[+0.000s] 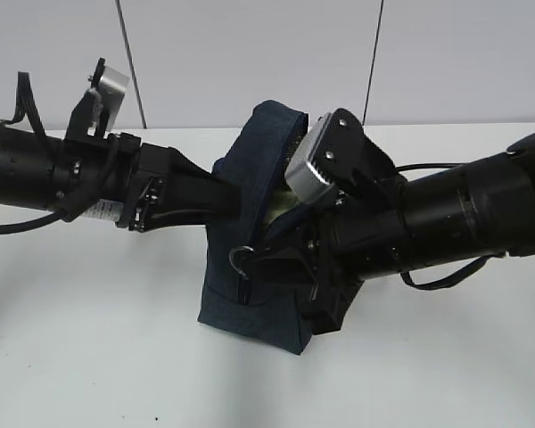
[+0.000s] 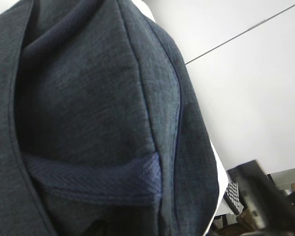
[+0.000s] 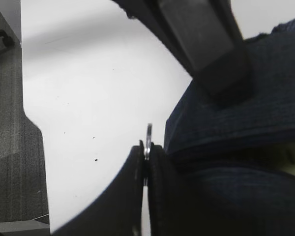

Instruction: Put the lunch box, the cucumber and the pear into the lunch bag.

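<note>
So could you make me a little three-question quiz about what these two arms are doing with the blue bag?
1. True or false: the right gripper is shut on the silver ring pull of the lunch bag.
2. Which arm reaches into the top of the bag? A) the left arm B) the right arm C) neither
3. Fill in: in the exterior view the bag stands on a ____ table.

Key
1. True. The right wrist view shows the ring pinched between the closed fingers.
2. C. The left gripper's tip is in front of the fabric, against the bag's left side.
3. white
</note>
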Robot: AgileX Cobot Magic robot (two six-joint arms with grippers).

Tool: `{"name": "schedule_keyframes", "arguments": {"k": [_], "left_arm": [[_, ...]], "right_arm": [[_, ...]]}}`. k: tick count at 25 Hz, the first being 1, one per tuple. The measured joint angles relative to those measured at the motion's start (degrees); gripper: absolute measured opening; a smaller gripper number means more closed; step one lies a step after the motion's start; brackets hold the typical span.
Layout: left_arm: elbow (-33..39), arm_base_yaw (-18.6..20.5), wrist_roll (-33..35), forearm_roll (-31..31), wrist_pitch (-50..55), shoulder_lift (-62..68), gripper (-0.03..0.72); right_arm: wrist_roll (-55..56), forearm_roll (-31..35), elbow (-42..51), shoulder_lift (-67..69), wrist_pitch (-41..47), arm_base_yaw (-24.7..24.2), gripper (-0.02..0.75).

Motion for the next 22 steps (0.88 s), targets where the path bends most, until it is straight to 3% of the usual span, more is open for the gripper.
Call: {"name": "schedule_keyframes", "arguments": {"k": [6, 16, 22], "left_arm": [[0.00, 0.00, 0.00, 0.55, -0.06, 0.00, 0.366], [0.00, 0.00, 0.00, 0.68, -0.33, 0.00, 0.366], [0.00, 0.00, 0.00, 2.26, -0.18, 0.00, 0.329]], "right_arm": [[0.00, 0.67, 0.23, -4.03, -1.74, 0.00, 0.006], [-6.31, 10.00, 0.36, -6.22, -5.58, 0.00, 0.006], [-7.04, 11.25, -1.33, -6.22, -9.76, 0.00, 0.006]]}}
